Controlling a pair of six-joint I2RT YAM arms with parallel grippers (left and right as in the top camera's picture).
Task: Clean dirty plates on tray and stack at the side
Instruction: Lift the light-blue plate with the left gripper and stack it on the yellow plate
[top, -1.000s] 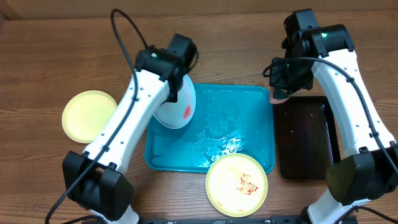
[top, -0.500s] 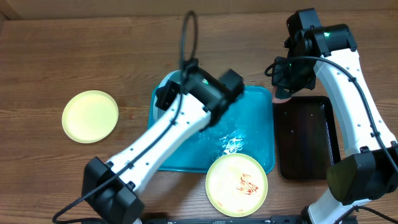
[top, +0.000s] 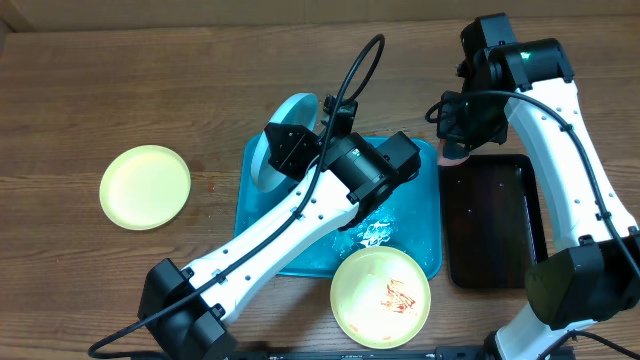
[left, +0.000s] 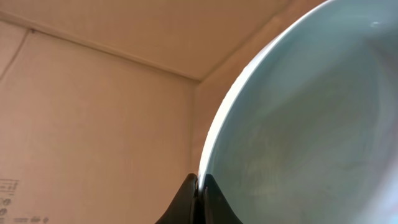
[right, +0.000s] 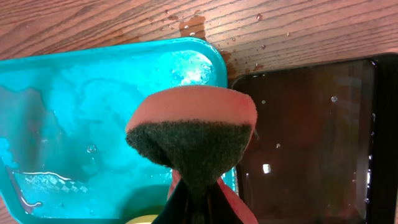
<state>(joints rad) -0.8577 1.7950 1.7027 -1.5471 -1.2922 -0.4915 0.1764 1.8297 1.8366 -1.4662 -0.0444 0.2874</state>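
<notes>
While the left pincer (left: 198, 186) clamped the blue plate (left: 298, 124) by its rim, the right pincer (right: 194, 190) pinched the sponge (right: 193, 130). Scrubbing probably belonged above the tray (right: 81, 124).

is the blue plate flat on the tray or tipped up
Tipped up: overhead the blue plate shows as a narrow oval over the tray, rim pinched in the left pincer.
</notes>
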